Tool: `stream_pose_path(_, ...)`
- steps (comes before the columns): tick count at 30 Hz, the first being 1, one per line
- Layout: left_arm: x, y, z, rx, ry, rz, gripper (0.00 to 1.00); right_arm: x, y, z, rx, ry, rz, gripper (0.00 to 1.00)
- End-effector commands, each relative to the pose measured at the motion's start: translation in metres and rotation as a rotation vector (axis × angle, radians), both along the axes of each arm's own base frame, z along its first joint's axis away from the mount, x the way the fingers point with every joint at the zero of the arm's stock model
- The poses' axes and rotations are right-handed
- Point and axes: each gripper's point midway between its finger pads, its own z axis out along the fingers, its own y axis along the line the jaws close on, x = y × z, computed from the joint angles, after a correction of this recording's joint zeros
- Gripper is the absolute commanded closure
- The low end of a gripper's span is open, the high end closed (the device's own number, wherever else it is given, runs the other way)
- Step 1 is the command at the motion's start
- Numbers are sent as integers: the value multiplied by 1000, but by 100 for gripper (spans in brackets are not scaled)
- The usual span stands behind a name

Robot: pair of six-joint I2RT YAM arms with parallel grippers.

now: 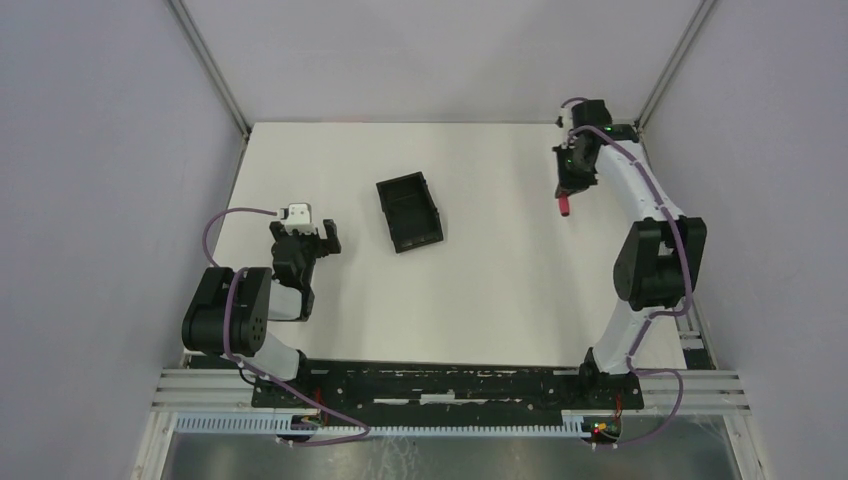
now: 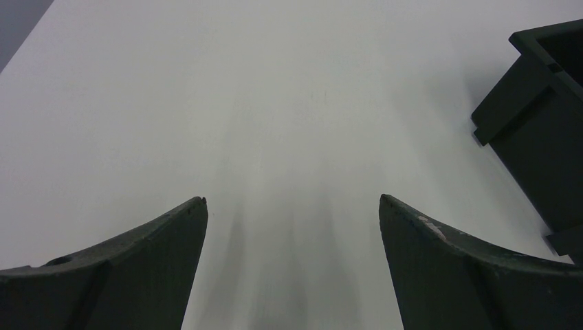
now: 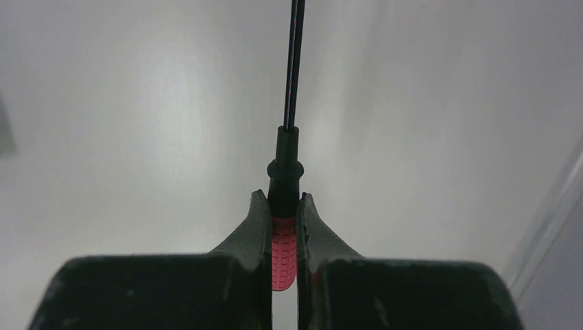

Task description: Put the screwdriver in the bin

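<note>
Left gripper [image 2: 292, 206] wide, empty, at near-left; bin [image 1: 434, 206] just to its right. Right gripper [image 3: 283, 206] clamps screwdriver [image 3: 284, 251] by red handle at far-right, shaft pointing away, well apart from bin. Pick-up seems done; carry to bin and release not yet done.

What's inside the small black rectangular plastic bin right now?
From above, the black plastic bin looks bare inside. The red-handled screwdriver is clamped in the right gripper. Dark corners can't be checked.

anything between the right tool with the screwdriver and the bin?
No. In the top view, the table between the right tool, shut on the screwdriver, and the bin is bare.
</note>
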Motion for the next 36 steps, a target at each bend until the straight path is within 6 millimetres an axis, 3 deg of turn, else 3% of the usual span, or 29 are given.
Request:
stream_pose_path(1, 6, -1, 14, -16, -49, -4, 0, 27, 123, 51, 148, -216, 174, 100)
stream_pose_path(5, 6, -1, 14, -16, -49, -4, 0, 36, 224, 71, 239, -317, 326, 100)
stream_pose_path(9, 6, -1, 14, -16, -50, -4, 0, 30, 313, 83, 294, -429, 491, 100)
stream_pose_path(11, 6, -1, 14, -16, -49, -4, 0, 26, 350, 84, 289, -491, 596, 100)
stream_pose_path(14, 6, -1, 14, -16, -49, -4, 0, 19, 379, 71, 207, -531, 695, 100)
stream_pose_path(16, 6, -1, 14, -16, -49, -4, 0, 20, 387, 52, 127, -527, 730, 100)
stream_pose_path(23, 6, -1, 14, -16, -50, -4, 0, 19, 379, -14, -69, -459, 777, 100)
stream_pose_path(28, 6, -1, 14, -16, -49, -4, 0, 19, 376, -39, -103, -423, 786, 100)
stream_pose_path(29, 6, -1, 14, -16, -48, -4, 0, 19, 376, -43, -109, -415, 787, 98)
stream_pose_path(34, 6, -1, 14, -16, -48, -4, 0, 20, 376, -43, -106, -413, 775, 63)
stream_pose_path(36, 6, -1, 14, -16, -49, -4, 0, 20, 379, -34, -93, -428, 764, 57)
